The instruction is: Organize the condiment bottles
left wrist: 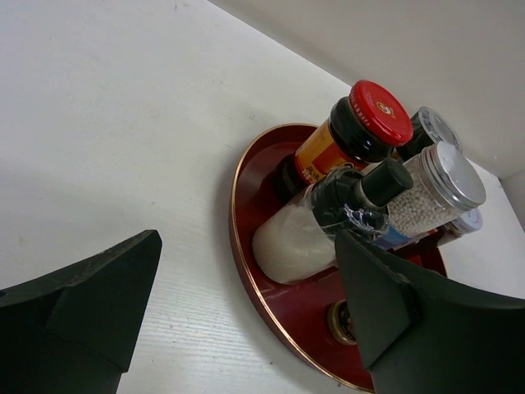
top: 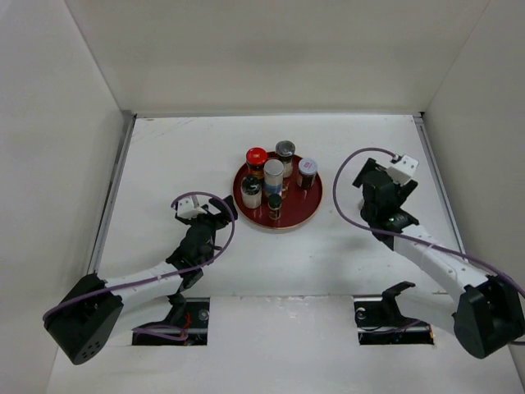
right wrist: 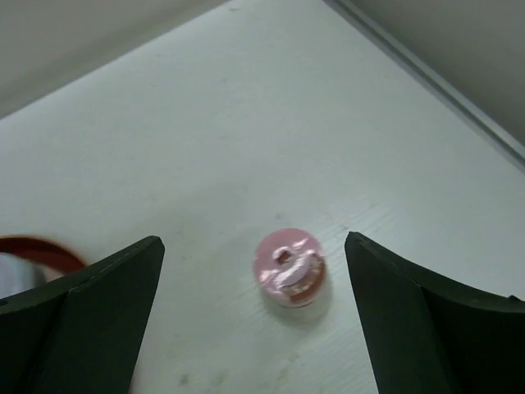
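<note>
Item one: round red tray [top: 300, 211], mid-tabletop [top: 164, 164]. It holds six condiment bottles [top: 273, 174], upright and packed close, among them a red-capped bottle [top: 256, 155] and a grey-capped bottle [top: 285, 148].

Item two: pink-capped jar [right wrist: 289, 267], standing alone on the tabletop, apart from the tray.

Your left tool [left wrist: 246, 246]: fingers apart, nothing held, just beside the tray's rim.

Your right tool [right wrist: 253, 242]: fingers apart, nothing held, hanging over the pink-capped jar without touching it.

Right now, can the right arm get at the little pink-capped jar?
Probably yes: its open fingers hang just over the pink-capped jar, one on each side, with nothing in between.
</note>
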